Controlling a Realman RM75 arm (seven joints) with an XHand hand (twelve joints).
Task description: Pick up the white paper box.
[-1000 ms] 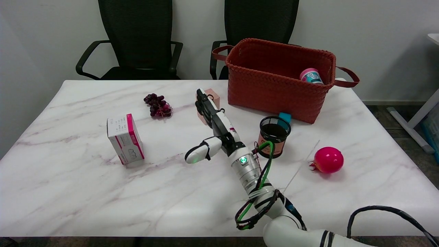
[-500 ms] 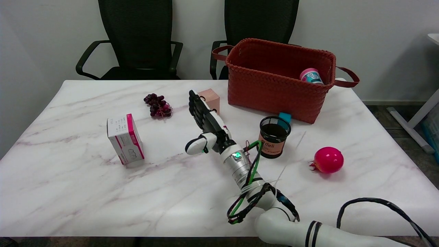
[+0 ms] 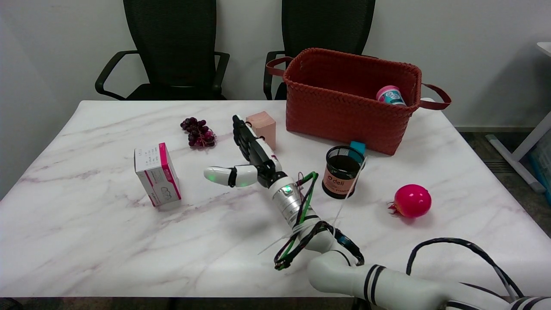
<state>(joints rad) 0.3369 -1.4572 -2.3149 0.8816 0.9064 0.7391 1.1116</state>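
My right hand (image 3: 249, 161) wide open, holds nothing, thumb out to left. One white paper box (image 3: 157, 174) upright, well left of hand. One grape bunch (image 3: 198, 131), one wooden block (image 3: 261, 126) just beyond fingers.

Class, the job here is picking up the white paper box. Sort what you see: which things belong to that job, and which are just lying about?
Belongs to the job:
white paper box
right hand, open, not touching the box

Just lying about:
grapes
wooden block
red basket
can inside the basket
mesh pen cup
blue block
pink ball
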